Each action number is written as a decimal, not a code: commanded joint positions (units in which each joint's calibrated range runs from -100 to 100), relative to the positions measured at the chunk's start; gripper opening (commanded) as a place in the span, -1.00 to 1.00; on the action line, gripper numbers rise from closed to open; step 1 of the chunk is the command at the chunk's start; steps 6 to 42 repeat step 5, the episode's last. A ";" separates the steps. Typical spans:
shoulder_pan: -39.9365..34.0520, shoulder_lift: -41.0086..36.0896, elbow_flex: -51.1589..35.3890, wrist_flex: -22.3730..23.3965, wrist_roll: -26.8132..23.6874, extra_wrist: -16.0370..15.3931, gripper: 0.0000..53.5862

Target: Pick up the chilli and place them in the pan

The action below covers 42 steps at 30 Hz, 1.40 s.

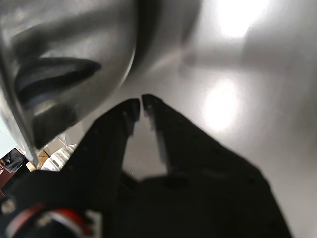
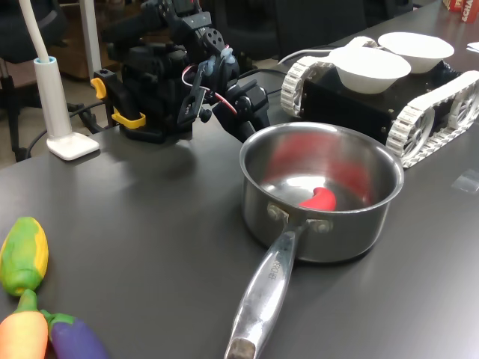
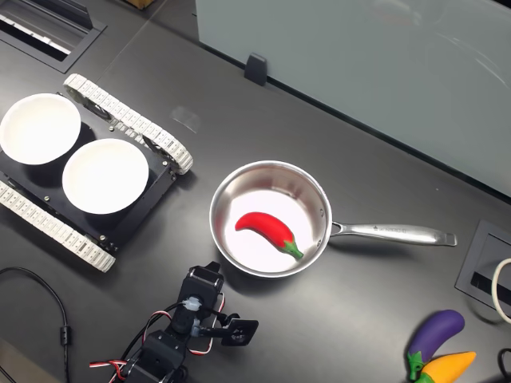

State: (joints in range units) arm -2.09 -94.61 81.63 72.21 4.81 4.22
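Observation:
The red chilli (image 2: pixel 320 199) (image 3: pixel 267 227) lies on the bottom of the steel pan (image 2: pixel 329 239) (image 3: pixel 219 199), its green stem toward the handle (image 3: pixel 391 233). My gripper (image 2: pixel 251 111) (image 3: pixel 209 276) sits low just outside the pan's rim, on the side away from the handle. It is reached out from the arm's base. In the wrist view the gripper (image 1: pixel 140 104) has its black fingertips almost together with nothing between them. The pan's curved outer wall (image 1: pixel 74 39) fills the space beside them.
A tracked vehicle (image 2: pixel 434 105) (image 3: pixel 120 120) carries two white bowls (image 2: pixel 370 63) (image 3: pixel 104 175) beside the pan. Toy corn (image 2: pixel 22 254), carrot (image 2: pixel 22 335) and eggplant (image 2: pixel 75 340) (image 3: pixel 437 331) lie off to one side of the handle. A white lamp base (image 2: pixel 71 146) stands by the arm.

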 commanded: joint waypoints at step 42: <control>1.29 -0.92 -1.35 -3.17 -0.39 -0.69 -1.00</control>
